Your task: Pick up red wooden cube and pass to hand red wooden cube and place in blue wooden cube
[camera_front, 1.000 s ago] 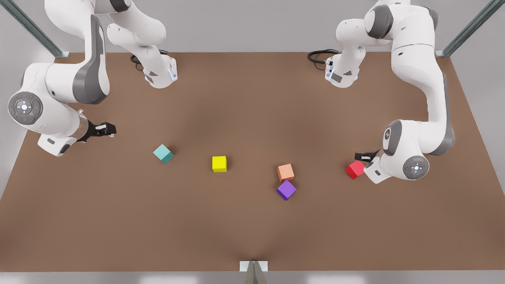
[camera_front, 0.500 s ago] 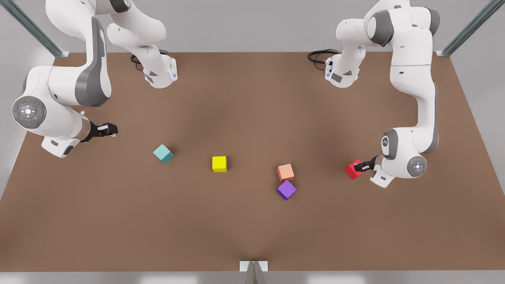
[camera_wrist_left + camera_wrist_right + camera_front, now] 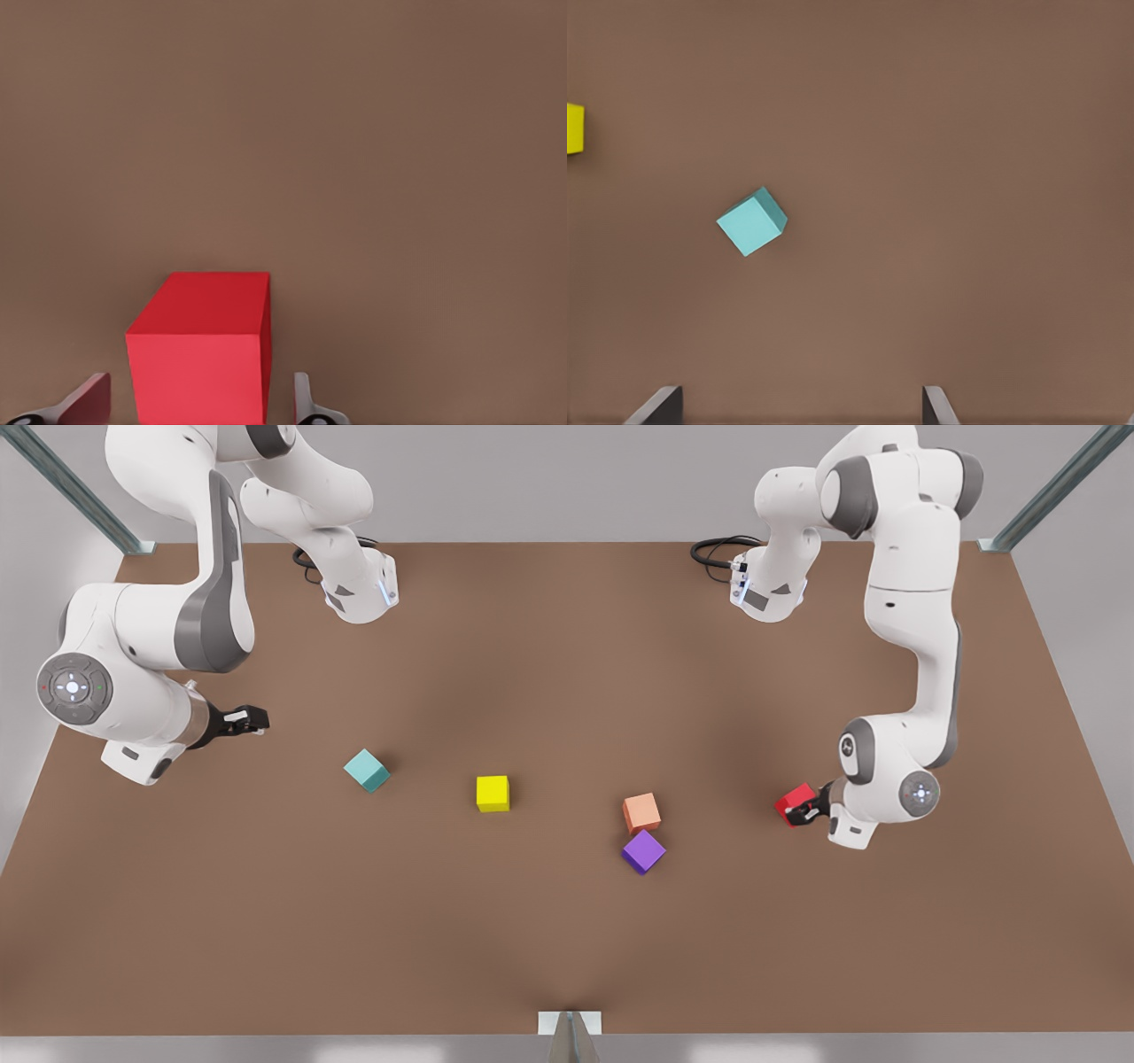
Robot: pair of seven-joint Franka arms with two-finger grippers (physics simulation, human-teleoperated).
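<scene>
Small bright red wooden cube (image 3: pixel 199 350) on the brown table (image 3: pixel 567 939), between the spread fingers (image 3: pixel 87 400) of the left gripper (image 3: pixel 805 811), gaps either side; small teal wooden cube (image 3: pixel 751 221) lying well ahead of the right gripper (image 3: pixel 252 721), fingers wide and empty.

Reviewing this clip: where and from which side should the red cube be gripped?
Grip the red wooden cube on its two opposite upright faces, coming down from above. It sits flat on the table with clear space around it, and the left hand already has its open fingers either side. The right hand waits, open.
</scene>
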